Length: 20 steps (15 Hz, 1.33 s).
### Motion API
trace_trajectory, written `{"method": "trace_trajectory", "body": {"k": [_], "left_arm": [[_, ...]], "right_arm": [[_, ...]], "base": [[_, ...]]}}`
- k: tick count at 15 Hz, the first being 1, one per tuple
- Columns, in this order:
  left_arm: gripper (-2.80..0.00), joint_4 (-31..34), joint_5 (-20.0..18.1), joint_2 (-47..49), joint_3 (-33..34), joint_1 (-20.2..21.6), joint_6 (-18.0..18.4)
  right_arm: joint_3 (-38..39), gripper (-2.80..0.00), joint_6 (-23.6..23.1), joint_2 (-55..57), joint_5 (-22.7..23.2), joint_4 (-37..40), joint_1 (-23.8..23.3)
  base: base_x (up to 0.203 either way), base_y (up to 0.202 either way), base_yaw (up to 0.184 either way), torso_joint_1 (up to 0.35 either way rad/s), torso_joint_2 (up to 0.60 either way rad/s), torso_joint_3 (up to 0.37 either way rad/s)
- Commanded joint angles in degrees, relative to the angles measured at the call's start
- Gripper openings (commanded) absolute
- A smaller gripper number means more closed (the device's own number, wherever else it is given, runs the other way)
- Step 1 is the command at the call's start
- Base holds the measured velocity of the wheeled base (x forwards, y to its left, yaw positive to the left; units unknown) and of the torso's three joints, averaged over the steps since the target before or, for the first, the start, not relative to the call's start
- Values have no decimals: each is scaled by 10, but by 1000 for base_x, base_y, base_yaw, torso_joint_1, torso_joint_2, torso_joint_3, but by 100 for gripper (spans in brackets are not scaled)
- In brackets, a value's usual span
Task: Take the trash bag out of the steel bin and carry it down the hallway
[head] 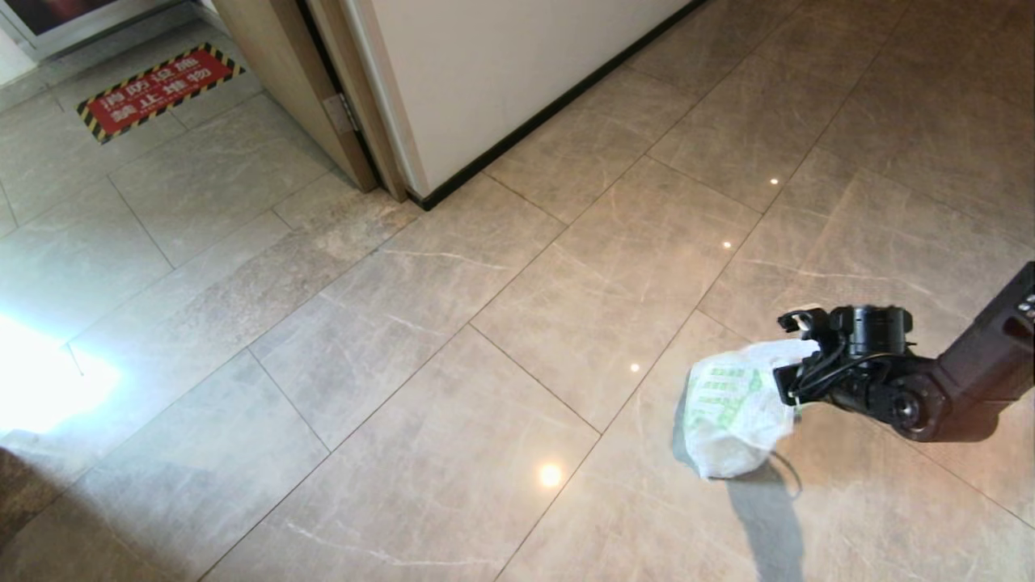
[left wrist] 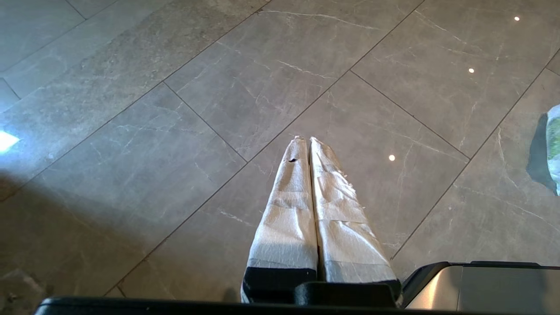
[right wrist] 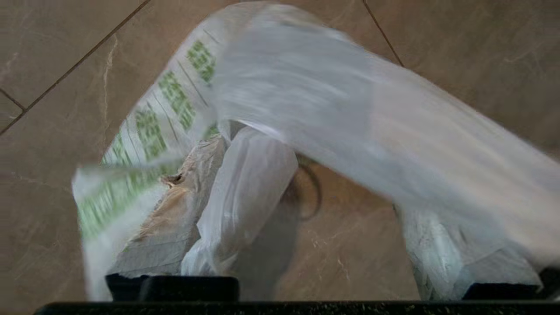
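Note:
The trash bag point(head: 732, 412), thin white film with green print, is low over the hallway floor tiles point(head: 501, 267) at the right, its underside meeting its own shadow. My right gripper point(head: 796, 378) is at the bag's top edge. In the right wrist view the right gripper point(right wrist: 302, 210) is open, its taped fingers point(right wrist: 168, 218) wide apart, and the blurred film of the bag point(right wrist: 332, 100) drapes loosely across both of them. My left gripper point(left wrist: 309, 141) is shut and empty, parked over bare tiles, with a sliver of the bag point(left wrist: 554, 148) off to its side. The steel bin is out of view.
A white wall with a black baseboard point(head: 558, 105) runs diagonally across the back. A wooden door frame point(head: 323, 89) stands at its corner. A red floor sign with striped border point(head: 158, 89) lies at the far left. A bright glare patch point(head: 40, 380) marks the left floor.

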Motion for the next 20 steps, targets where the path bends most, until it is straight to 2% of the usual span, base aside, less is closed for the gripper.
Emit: {"method": "trace_trajectory", "body": {"k": [1, 3, 4, 9, 14, 18, 20], "left_arm": [[-280, 0, 0, 0, 0, 0, 0], [-280, 0, 0, 0, 0, 0, 0], [-280, 0, 0, 0, 0, 0, 0], [-280, 0, 0, 0, 0, 0, 0], [-280, 0, 0, 0, 0, 0, 0], [-280, 0, 0, 0, 0, 0, 0], [-280, 0, 0, 0, 0, 0, 0]], "right_arm": [[9, 0, 1, -136, 0, 105, -9], [23, 0, 8, -217, 4, 206, -25], [39, 0, 15, -252, 11, 233, -33], [155, 0, 68, -432, 33, 284, -44], [248, 0, 84, -611, 49, 351, -44], [318, 0, 93, -783, 58, 426, -24], [336, 0, 113, -861, 60, 458, -1]], "base": [[0, 0, 0, 0, 0, 0], [0, 0, 0, 0, 0, 0], [0, 0, 0, 0, 0, 0], [0, 0, 0, 0, 0, 0], [0, 0, 0, 0, 0, 0], [0, 0, 0, 0, 0, 0], [0, 0, 0, 0, 0, 0]]}}
